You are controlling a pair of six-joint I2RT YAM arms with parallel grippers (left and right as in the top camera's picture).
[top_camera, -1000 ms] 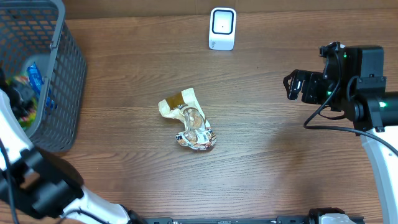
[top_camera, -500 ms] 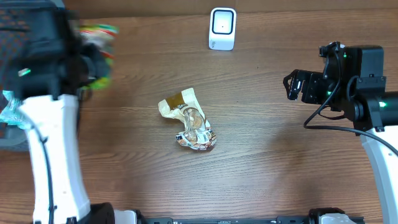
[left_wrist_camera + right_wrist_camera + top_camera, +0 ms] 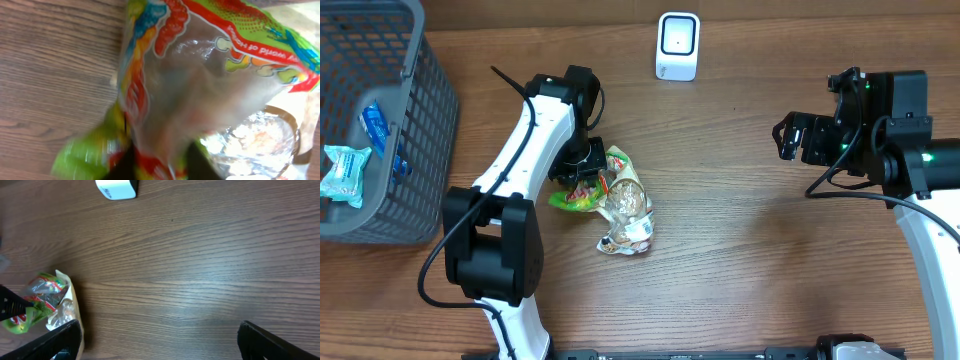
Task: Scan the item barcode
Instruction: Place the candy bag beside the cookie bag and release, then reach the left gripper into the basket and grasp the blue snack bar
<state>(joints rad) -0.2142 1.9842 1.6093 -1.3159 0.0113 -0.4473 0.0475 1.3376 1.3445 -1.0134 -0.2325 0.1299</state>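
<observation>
Edges: basket [image 3: 421, 22] at 9 o'clock, scanner [image 3: 678, 45] at 12.
Open room: table [image 3: 750, 270], 3 to 6 o'clock.
Left gripper [image 3: 582, 184]: narrow, straddling gummy bag [image 3: 574, 199]; grip unclear.
Right gripper [image 3: 788, 138]: wide, holding nothing.

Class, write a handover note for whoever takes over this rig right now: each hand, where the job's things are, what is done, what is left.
Left hand: at the colourful snack bag, a finger on either side of it; whether it grips cannot be told.
Right hand: open, empty, over the right side of the table.
Things: the bag lies mid-table, overlapping a crumpled clear packet. The white scanner stands at the far edge, apart from both. The basket at far left holds more packets.
Done: one bag is out on the table.
Left: show its barcode to the scanner; no barcode is visible.
</observation>
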